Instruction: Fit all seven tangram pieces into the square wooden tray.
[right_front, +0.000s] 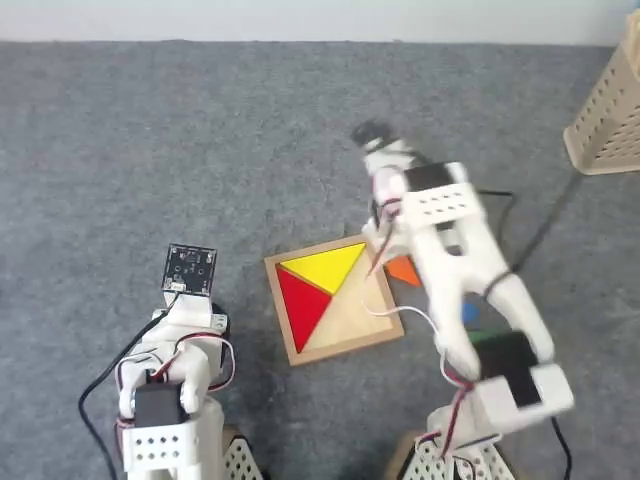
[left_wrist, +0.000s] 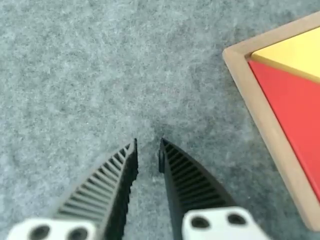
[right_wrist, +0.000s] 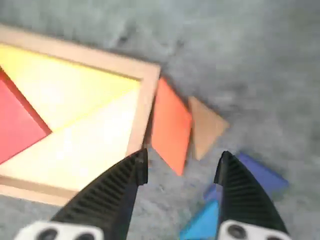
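Wooden and square, the tray (right_front: 352, 322) lies at the centre of the high view on grey carpet (right_front: 150, 150). Two of the tangram pieces sit inside it: a yellow triangle (right_front: 325, 266) along its upper edge and a red triangle (right_front: 300, 300) against its left edge, the two touching; the lower right half is bare wood. An orange piece (right_front: 403, 268) rests on the carpet just beside the tray's right rim. In the right wrist view a tan triangle (right_wrist: 206, 127) lies next to the orange piece, with a dark blue piece (right_wrist: 260, 175) and a light blue piece (right_wrist: 202, 225) near them. The right gripper (right_wrist: 184, 157) hangs over these loose pieces, its fingers spread wide and holding nothing. The left gripper (left_wrist: 148, 145) hovers over bare carpet beside the tray's corner, its fingers drawn almost together and holding nothing
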